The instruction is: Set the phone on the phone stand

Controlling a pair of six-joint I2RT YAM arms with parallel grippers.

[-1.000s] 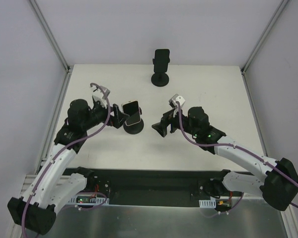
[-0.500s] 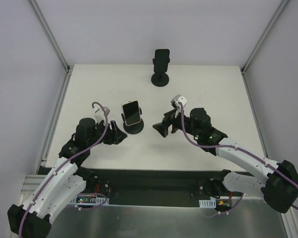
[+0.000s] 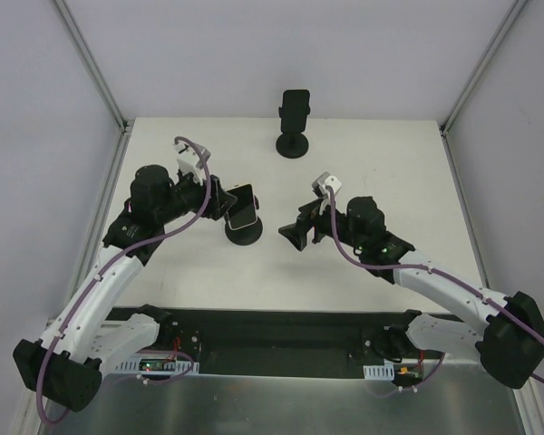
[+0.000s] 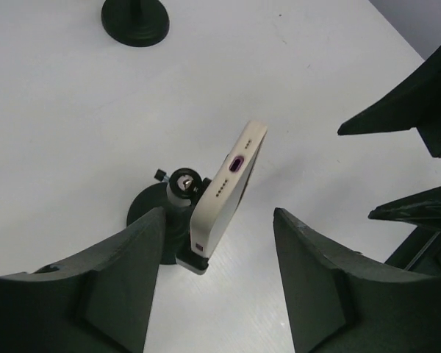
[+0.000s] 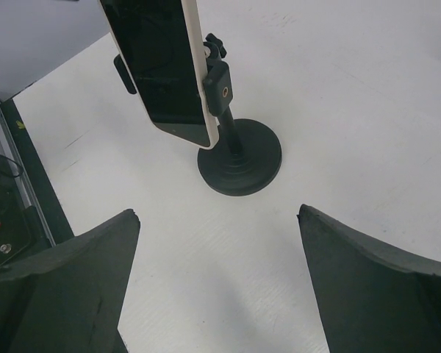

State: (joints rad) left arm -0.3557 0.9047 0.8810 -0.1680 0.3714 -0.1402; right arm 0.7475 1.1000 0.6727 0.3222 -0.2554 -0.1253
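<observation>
Phone [image 3: 242,206] clamped by its long sides in the phone stand [image 3: 244,233], mid-table. The long axis stands steep and leaning. The screen faces the right gripper [image 3: 295,234] and the port end faces the left wrist camera. Left gripper [image 3: 221,199]: fingers parted, phone between them, not gripped. Right gripper: spread wide, empty, apart from the stand.

Scanning for anything I can read, and nothing comes up. The phone [image 5: 162,66] ahead of my right gripper [image 5: 219,212] shows a dark, blank screen. Between my left gripper's [image 4: 219,215] fingers, its pale edge carries only ports. The stand [image 5: 240,169] bears no legible mark.
</observation>
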